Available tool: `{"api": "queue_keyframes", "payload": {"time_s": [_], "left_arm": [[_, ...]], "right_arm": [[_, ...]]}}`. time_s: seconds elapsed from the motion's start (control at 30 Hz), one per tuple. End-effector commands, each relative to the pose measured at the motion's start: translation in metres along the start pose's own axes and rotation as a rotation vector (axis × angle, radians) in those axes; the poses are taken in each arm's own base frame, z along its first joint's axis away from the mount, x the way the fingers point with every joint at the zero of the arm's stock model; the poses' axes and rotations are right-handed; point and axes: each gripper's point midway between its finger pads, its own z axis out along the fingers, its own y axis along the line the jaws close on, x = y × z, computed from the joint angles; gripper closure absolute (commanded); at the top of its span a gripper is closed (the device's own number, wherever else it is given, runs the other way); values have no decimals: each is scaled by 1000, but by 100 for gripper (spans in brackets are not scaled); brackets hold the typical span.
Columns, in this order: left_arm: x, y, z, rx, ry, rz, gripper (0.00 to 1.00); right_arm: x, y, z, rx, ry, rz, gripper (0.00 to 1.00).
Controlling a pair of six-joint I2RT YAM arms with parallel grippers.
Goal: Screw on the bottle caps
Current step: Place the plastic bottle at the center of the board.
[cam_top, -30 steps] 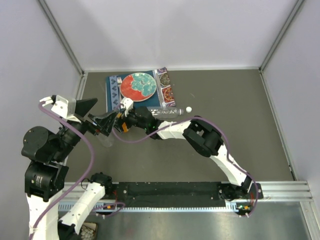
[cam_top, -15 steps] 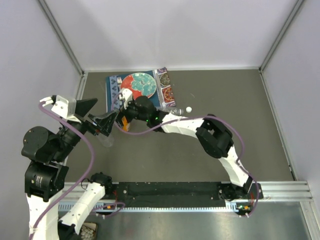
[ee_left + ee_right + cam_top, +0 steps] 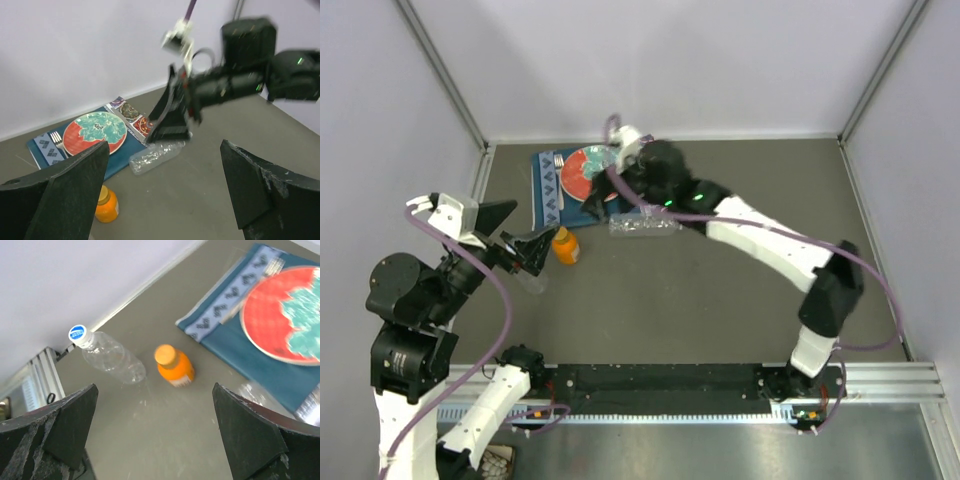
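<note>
My left gripper hangs wide open, empty, nearer me than the plate. The orange bottle, capped, now stands alone just short of the plate; my right gripper has swung off it, spread and empty, over the plate, so that one looks done

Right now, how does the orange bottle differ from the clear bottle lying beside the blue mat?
The orange bottle stands upright; the clear bottle lies on its side. The orange bottle is short, squat and opaque; the clear bottle is longer, slimmer and see-through. Both rest on the grey table, and neither is held.
</note>
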Motion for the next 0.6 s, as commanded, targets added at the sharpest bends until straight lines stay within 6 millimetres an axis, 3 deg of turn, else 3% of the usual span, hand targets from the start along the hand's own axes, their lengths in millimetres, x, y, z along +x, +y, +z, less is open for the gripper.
{"api": "queue_keyframes", "payload": {"time_s": [0.0,0.03,0.07,0.1,0.17,0.2,0.33,0.37,0.4,0.47,0.57], "left_arm": [[13,-9,1,61,55,9,2],[21,-13,7,98,94,-3,2],[27,-16,10,125,124,-14,1],[36,-18,14,148,164,-25,2],[50,-21,27,207,225,-39,6],[54,-21,33,223,244,-39,7],[71,-20,70,272,335,-24,7],[77,-35,77,327,357,11,7],[85,-32,87,284,385,52,6],[108,-55,110,353,467,135,4],[143,-65,150,362,584,152,5]], "right_arm": [[-23,-37,-98,69,-19,332,1],[-24,-63,-115,103,-39,384,1],[-20,-65,-126,82,-32,409,1],[-1,-78,-136,124,-15,449,1],[-4,-102,-169,240,-89,450,2],[14,-113,-176,298,-74,470,4],[23,-138,-211,470,-100,468,13],[24,-146,-219,529,-110,464,22],[26,-149,-225,557,-98,468,25],[27,-159,-234,612,-98,480,33],[22,-176,-259,707,-148,511,43]]}}
